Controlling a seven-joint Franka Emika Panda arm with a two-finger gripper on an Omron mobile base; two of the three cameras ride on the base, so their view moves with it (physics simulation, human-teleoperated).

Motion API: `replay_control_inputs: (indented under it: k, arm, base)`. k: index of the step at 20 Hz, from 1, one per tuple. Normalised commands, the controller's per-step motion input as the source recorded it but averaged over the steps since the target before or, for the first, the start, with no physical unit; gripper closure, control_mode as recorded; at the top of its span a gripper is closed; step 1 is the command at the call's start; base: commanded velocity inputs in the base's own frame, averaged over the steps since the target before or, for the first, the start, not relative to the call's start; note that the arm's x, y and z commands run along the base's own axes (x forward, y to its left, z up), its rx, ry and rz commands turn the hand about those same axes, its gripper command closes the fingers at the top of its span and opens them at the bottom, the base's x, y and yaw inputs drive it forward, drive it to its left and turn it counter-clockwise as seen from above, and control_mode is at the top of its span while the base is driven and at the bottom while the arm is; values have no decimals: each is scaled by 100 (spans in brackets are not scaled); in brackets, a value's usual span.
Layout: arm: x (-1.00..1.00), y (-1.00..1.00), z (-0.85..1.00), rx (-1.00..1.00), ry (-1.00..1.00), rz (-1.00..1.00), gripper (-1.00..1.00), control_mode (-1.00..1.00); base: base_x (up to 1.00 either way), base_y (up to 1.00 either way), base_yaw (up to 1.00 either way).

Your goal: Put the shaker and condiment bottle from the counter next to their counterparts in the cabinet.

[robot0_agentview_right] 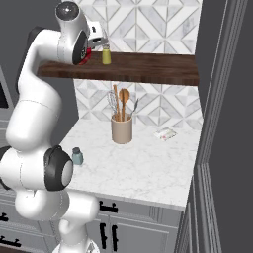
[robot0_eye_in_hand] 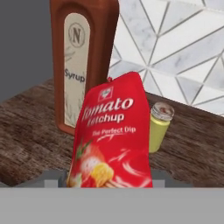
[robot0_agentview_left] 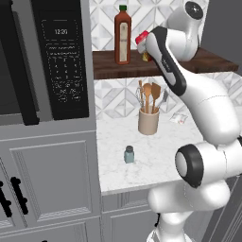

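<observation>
My gripper (robot0_agentview_left: pixel 142 41) is up at the dark wooden cabinet shelf (robot0_agentview_left: pixel 208 64), shut on the condiment bottle (robot0_eye_in_hand: pixel 113 135), a flat red ketchup packet that stands upright and hides the fingertips. Just behind it are the counterparts: the tall red-orange syrup bottle (robot0_eye_in_hand: pixel 83 61) to its left and the small yellow-green shaker (robot0_eye_in_hand: pixel 159 127) to its right. The packet's red edge (robot0_agentview_right: pixel 88 55) shows beside the yellow-green shaker (robot0_agentview_right: pixel 106 54) on the shelf (robot0_agentview_right: pixel 148 69). Down on the marble counter (robot0_agentview_left: pixel 156 160), the teal shaker (robot0_agentview_left: pixel 129 154) stands upright near the front left edge.
A beige utensil crock (robot0_agentview_left: pixel 148 120) with wooden spoons stands at the back of the counter. A small white packet (robot0_agentview_left: pixel 178 118) lies to its right. A black microwave (robot0_agentview_left: pixel 59 56) fills the tall unit on the left. A grey wall panel (robot0_agentview_right: pixel 222 123) closes the right side.
</observation>
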Motion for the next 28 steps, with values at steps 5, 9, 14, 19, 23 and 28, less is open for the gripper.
replay_control_inputs:
  k: [5, 9, 14, 19, 23, 28]
  arm:
    - [2, 0, 0, 0, 0, 0, 100, -100]
    - [3, 1, 0, 0, 0, 0, 100, -100]
    - [11, 6, 0, 0, 0, 0, 100, -100]
    - [12, 4, 0, 0, 0, 0, 100, -100]
    - [1, 0, 0, 0, 0, 0, 100, -100]
    - [5, 0, 0, 0, 0, 0, 100, -100]
  base:
    - [0, 0, 0]
    - [0, 0, 0]
    - [0, 0, 0]
    - [0, 0, 0]
    - [0, 0, 0]
    - [0, 0, 0]
